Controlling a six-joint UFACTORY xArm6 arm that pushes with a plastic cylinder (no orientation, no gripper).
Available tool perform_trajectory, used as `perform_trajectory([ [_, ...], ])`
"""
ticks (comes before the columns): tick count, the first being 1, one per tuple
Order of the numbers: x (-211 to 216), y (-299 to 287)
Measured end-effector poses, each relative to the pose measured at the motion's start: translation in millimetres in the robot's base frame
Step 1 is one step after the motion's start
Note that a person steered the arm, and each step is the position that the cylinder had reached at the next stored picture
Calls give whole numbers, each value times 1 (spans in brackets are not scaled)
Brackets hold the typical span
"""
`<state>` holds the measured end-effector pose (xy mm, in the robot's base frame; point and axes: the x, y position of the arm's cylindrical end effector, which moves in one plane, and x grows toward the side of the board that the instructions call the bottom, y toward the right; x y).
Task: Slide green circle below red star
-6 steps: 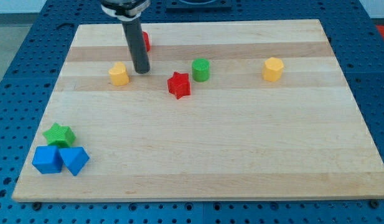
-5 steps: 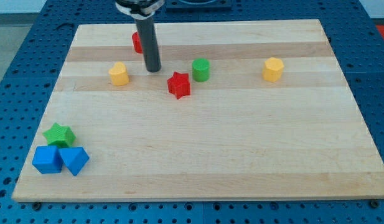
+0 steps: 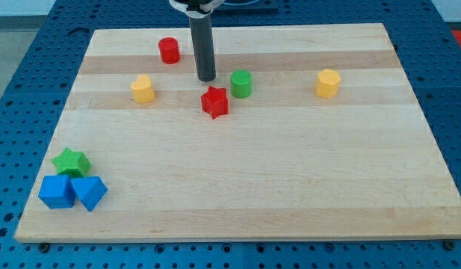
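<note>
My tip (image 3: 206,78) rests on the wooden desk (image 3: 290,164), just left of the upright green circle block (image 3: 240,84). The red star block (image 3: 214,102) lies near the tip, below it; this tool is a plain rod with no jaws.

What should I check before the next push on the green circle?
1. My tip in view: ok, at the view's upper left of the green circle.
2. Tip clear of the circle: ok, a gap shows.
3. Tip clear of the red star: ok, just above it.
4. Circle below the star: not ok, it sits at the star's upper right.
5. Board below the star free: ok.
</note>
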<state>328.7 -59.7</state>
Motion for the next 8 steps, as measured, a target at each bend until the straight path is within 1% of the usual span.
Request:
perform_trajectory([
  [1, -9, 8],
  [2, -10, 23],
  [4, -10, 31],
  [8, 11, 37],
])
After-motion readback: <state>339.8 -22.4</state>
